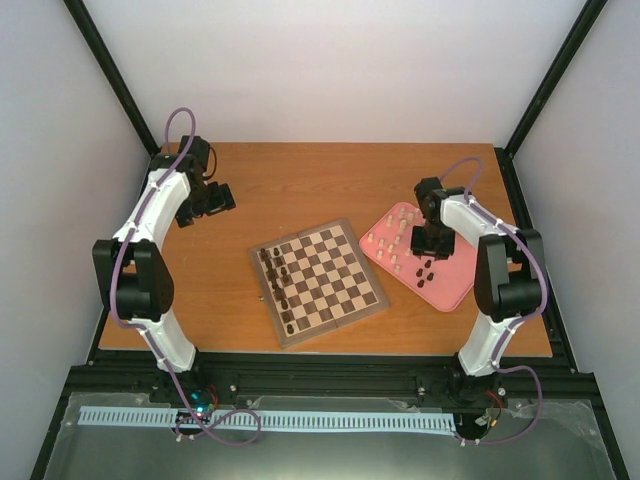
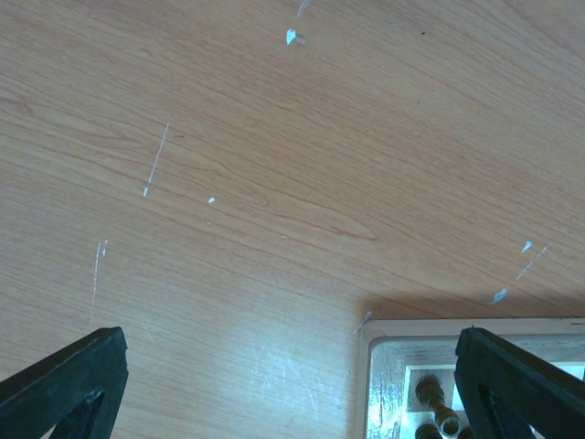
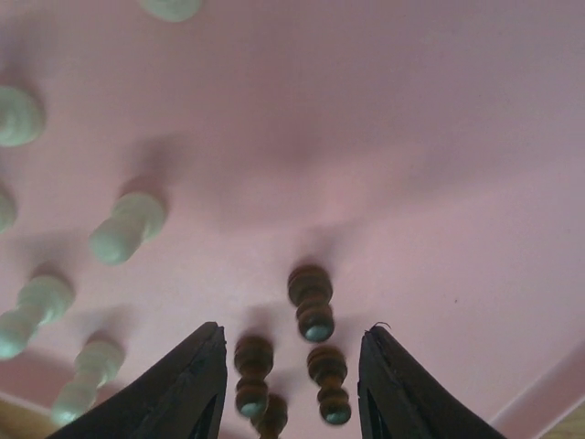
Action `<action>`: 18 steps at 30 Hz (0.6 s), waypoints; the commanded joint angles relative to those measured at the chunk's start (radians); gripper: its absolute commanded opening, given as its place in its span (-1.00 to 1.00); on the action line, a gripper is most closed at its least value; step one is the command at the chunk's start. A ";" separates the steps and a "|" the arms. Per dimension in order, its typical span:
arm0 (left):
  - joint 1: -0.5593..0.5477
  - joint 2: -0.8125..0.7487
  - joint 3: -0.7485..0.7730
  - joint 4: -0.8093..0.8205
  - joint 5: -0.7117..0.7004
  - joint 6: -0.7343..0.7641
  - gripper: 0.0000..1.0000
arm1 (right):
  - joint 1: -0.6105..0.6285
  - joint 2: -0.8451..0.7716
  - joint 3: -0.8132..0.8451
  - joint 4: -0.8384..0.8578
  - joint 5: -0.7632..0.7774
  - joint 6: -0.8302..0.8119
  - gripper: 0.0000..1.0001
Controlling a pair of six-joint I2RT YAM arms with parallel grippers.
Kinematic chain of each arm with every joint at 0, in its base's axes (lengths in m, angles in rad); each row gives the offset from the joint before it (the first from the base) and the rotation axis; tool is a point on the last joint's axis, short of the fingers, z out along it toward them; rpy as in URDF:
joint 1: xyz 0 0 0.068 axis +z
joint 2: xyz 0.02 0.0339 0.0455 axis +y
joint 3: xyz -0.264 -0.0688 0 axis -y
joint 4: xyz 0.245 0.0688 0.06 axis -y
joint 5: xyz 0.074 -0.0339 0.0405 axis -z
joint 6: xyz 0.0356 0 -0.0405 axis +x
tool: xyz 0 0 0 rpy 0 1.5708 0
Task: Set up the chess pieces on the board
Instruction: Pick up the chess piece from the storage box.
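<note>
Now: right gripper (image 3: pixel 292 329) hangs low over the pink tray (image 3: pixel 420 137), jaws parted, gripping nothing. Small dark pieces (image 3: pixel 313 302), turned brown wood with rounded heads, stand upright between and just ahead of its fingers. Pale cream pieces (image 3: pixel 128 229) stand to their left. More dark ones line one side of the checked board (image 1: pixel 330 270), beside the tray. Left gripper (image 2: pixel 291 340) gapes wide over the table (image 2: pixel 274 183).

No lettering, label, brand or number can be read on the board (image 1: pixel 330 270) or the pink tray (image 1: pixel 456 290).
</note>
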 commanded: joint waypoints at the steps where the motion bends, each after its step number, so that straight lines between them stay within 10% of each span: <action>1: -0.007 0.018 0.050 -0.006 -0.007 0.002 0.99 | -0.030 0.040 -0.010 0.044 0.029 -0.015 -0.20; 18: -0.006 0.046 0.070 -0.013 -0.011 0.001 0.99 | -0.053 0.070 -0.037 0.052 -0.011 -0.038 -0.50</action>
